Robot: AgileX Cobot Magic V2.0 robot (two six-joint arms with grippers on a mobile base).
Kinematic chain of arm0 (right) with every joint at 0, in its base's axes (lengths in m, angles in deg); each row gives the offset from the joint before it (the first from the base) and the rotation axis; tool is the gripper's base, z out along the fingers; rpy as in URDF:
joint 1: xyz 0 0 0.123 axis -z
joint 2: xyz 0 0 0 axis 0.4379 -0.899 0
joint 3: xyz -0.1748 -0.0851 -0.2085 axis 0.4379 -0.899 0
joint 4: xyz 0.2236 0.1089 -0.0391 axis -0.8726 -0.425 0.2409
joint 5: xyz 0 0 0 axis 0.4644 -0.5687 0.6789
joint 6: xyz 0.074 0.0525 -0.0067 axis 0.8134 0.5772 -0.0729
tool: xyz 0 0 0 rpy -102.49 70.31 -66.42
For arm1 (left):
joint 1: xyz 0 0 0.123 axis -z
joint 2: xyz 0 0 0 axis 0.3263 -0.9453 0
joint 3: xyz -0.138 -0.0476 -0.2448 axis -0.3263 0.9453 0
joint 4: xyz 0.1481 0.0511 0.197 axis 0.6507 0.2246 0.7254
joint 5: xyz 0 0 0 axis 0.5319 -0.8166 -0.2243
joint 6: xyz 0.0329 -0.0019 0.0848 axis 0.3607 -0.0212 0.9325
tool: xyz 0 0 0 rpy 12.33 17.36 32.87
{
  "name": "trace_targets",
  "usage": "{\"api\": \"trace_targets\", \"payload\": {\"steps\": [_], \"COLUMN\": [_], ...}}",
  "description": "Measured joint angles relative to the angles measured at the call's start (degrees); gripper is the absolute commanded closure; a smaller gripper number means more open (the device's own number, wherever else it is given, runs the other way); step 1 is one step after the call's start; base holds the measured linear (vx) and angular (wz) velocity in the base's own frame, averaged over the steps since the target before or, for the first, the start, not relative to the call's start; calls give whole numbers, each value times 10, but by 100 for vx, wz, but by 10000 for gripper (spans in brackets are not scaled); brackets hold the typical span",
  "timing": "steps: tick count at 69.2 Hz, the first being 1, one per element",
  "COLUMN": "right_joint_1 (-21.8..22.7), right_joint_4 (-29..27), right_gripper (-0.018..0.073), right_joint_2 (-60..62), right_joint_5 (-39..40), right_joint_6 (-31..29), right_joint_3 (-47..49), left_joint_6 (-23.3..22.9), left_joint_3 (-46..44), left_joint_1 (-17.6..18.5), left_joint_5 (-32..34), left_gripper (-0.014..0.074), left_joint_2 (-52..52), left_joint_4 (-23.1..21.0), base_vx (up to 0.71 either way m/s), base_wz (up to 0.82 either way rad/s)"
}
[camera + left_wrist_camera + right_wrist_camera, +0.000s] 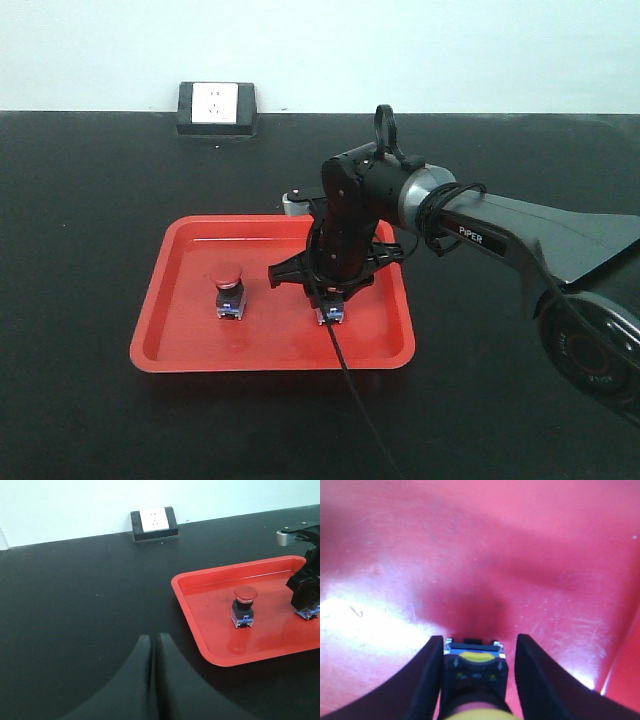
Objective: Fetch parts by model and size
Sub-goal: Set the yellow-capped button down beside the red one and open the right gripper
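Black tabletop [90, 200] fills most of the front view, with a pale wall along the top and a white socket plate in a black box [216, 107] at upper left. At centre sits a red tray [180, 345]. On its left half stands the red-capped switch [228, 291], upright on a black body with a blue base. Just right of centre, the right gripper [331, 300] points straight down into the tray over the yellow-capped switch [331, 315], only its blue base showing below the black fingers.

From the right wrist camera, at bottom centre, 2 dark fingers [427, 680] flank that switch [474, 672] closely on both sides; whether they press it or only bracket it cannot be told.

From the left wrist camera, the left gripper [153, 680] sits at bottom centre above bare table, its 2 jaws pressed together with nothing between them, well left of the tray
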Motion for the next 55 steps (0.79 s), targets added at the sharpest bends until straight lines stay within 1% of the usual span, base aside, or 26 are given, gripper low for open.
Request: {"api": "trace_targets", "payload": {"steps": [9,18,23,24,25,37,43,48,55], "right_joint_1": [0,0,0,0,0,0,0,0,0], "right_joint_4": [8,12,12,12,12,9,6,5,6], "right_gripper": [521,412,308,271,258,-36,-128,-167,-163], "right_joint_2": [0,0,0,0,0,0,0,3,17], "right_joint_5": [1,-1,-1,-1,-1,-1,-1,-1,-1], "right_joint_6": [0,1,1,1,1,1,1,1,1], "right_joint_3": [0,2,2,2,2,2,2,2,2], "left_joint_6": [0,0,0,0,0,0,0,0,0], "left_joint_3": [0,0,0,0,0,0,0,0,0], "left_joint_1": [0,0,0,0,0,0,0,0,0], "left_joint_5": [-2,-9,-13,-13,-14,-16,-16,-16,-17], "left_gripper": [603,603,603,603,603,603,603,603,603], "left_joint_2": [0,0,0,0,0,0,0,0,0], "left_joint_4": [0,0,0,0,0,0,0,0,0], "base_vx": [0,0,0,0,0,0,0,0,0], "base_wz": [0,0,0,0,0,0,0,0,0]}}
